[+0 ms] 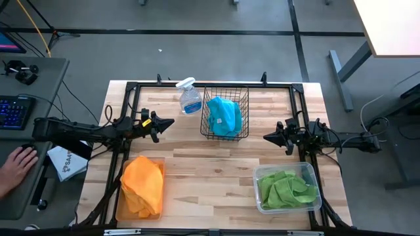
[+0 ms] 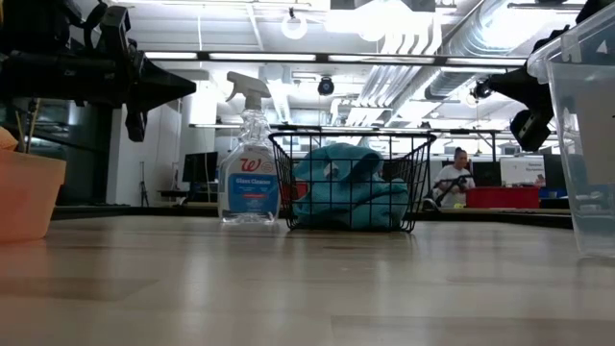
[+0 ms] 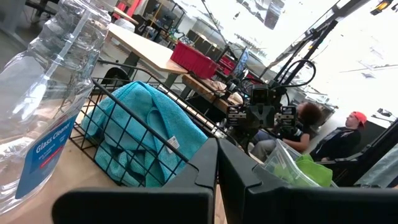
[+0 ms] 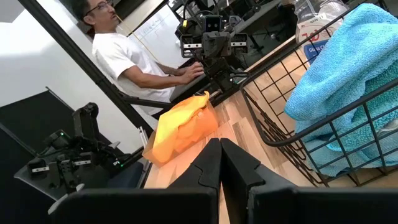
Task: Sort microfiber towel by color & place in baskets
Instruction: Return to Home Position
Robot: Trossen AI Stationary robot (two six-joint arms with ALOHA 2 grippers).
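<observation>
Blue towels [image 1: 224, 117] lie heaped in the black wire basket [image 1: 244, 92] at the table's far middle. Orange towels [image 1: 144, 185] fill the flat orange tray [image 1: 119, 211] at the near left. Green towels [image 1: 284, 189] lie in the clear tub [image 1: 308, 172] at the near right. My left gripper [image 1: 171, 122] hovers shut above the table's left side, pointing right toward the basket. My right gripper [image 1: 266, 137] hovers shut on the right side, pointing left. Both hold nothing.
A clear spray bottle [image 1: 189, 97] stands just left of the wire basket. Bare wood lies between the two grippers and across the table's near middle. A person's hand [image 1: 16, 164] rests at a desk left of the table; people sit in the room beyond.
</observation>
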